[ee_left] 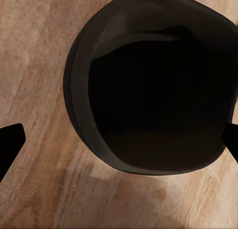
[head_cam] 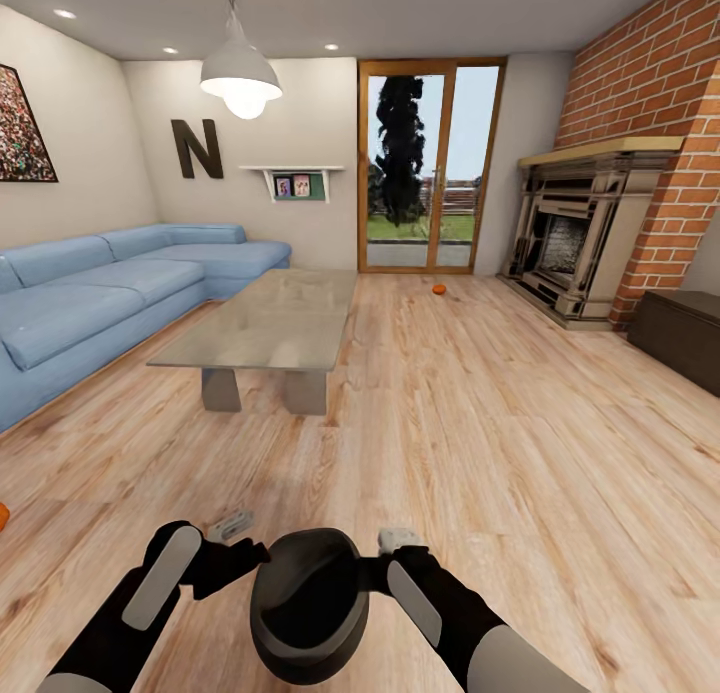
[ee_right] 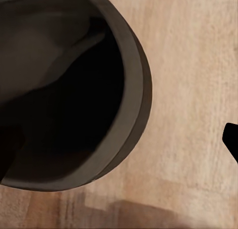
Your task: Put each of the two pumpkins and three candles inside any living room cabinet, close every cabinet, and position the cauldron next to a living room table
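Observation:
A black round cauldron (head_cam: 305, 603) sits close in front of me over the wood floor, between my two arms. My left gripper (head_cam: 232, 528) is beside its left rim and my right gripper (head_cam: 398, 541) beside its right rim. In the wrist views the cauldron (ee_left: 153, 100) (ee_right: 64, 90) looms large, and the left gripper (ee_left: 119, 144) and right gripper (ee_right: 119, 144) both stand wide open. One orange pumpkin (head_cam: 438, 289) lies on the floor by the glass door. Another pumpkin (head_cam: 3, 516) peeks in at the left edge. The grey table (head_cam: 270, 323) stands ahead, the dark cabinet (head_cam: 680, 338) at right. The candles are out of view.
A blue corner sofa (head_cam: 110, 293) runs along the left wall behind the table. A brick fireplace (head_cam: 590, 243) fills the right wall next to the cabinet. Open wood floor (head_cam: 480, 423) stretches between me, the table and the fireplace.

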Controlling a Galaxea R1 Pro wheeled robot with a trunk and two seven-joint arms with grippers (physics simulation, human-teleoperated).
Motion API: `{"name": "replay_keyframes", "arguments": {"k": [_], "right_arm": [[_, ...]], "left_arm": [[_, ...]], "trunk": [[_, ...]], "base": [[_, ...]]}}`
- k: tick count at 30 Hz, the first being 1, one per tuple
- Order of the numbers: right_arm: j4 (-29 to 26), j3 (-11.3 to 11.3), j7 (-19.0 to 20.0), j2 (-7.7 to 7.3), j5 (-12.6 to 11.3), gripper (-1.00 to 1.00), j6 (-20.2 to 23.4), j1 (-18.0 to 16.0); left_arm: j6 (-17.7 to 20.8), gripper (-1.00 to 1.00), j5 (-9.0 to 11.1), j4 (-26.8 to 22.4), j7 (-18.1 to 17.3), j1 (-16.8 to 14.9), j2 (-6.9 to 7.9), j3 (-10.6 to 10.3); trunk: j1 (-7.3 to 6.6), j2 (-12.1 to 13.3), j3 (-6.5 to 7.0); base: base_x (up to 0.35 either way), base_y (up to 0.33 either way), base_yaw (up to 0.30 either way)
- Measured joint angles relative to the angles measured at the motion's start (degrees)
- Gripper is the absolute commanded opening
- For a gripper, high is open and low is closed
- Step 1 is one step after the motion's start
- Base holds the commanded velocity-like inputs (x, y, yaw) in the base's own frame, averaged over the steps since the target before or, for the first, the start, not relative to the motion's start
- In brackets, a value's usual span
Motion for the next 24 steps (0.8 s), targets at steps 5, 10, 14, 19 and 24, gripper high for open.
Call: {"name": "replay_keyframes", "arguments": {"k": [5,10,14,19,24], "right_arm": [[0.1,0.0,-0.1,0.00,0.0,1.00,-1.8,0.0],[0.1,0.0,-0.1,0.00,0.0,1.00,-2.1,0.0],[0.1,0.0,-0.1,0.00,0.1,1.00,-2.1,0.0],[0.1,0.0,-0.1,0.00,0.1,1.00,-2.1,0.0],[0.1,0.0,-0.1,0.00,0.1,1.00,-2.1,0.0]], "left_arm": [[-0.4,1.00,0.0,0.0,0.0,0.0,0.02,-1.2],[-0.5,1.00,-0.1,0.0,0.0,0.0,0.08,-1.4],[-0.5,1.00,0.0,0.0,0.0,-0.1,0.07,-1.5],[-0.5,1.00,-0.1,0.0,0.0,-0.1,0.11,-1.5],[-0.5,1.00,0.0,0.0,0.0,-0.1,0.06,-1.5]], "trunk": [[-0.02,0.0,0.00],[-0.01,0.0,0.00],[-0.02,0.0,0.00],[-0.01,0.0,0.00],[0.00,0.0,0.00]], "base": [[0.107,0.017,0.000],[0.106,0.043,0.000],[0.115,0.134,0.000],[0.053,0.091,0.000],[0.048,0.053,0.000]]}}
